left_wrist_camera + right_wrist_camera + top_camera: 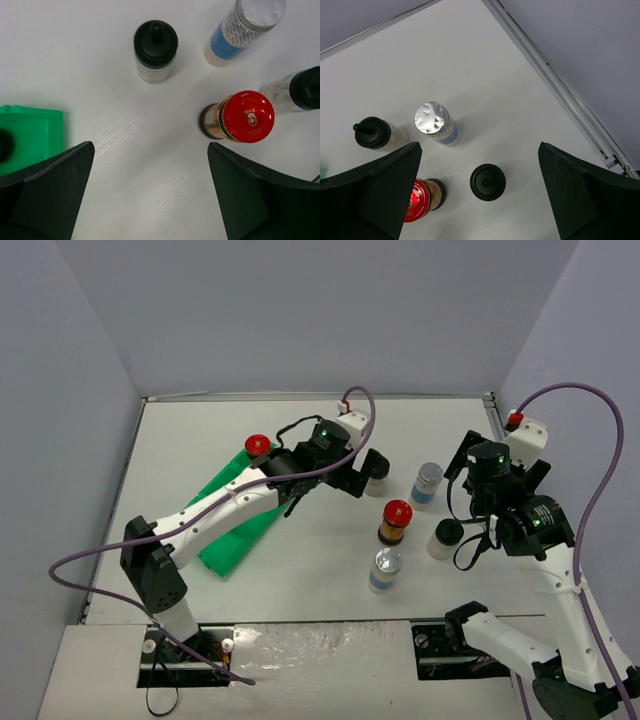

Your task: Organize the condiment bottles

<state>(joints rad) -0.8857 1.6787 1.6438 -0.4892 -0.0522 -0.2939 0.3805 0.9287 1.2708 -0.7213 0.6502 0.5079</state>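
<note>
I am holding my left gripper [150,150] and right gripper [479,147] spread wide and empty, matte black jaws over the smooth white table [100,60]. Six cylindrical condiment bottles [396,520] are standing beyond: two red-capped, two black-capped, two silver-capped. Only the top view is showing the red cap of the jar [258,445] at the green tray [225,540].

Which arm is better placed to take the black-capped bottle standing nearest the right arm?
Right. The black-capped bottle sits almost straight below the open right tool. The left tool, open too, is farther off and would probably find the red-capped bottle in its way.
</note>
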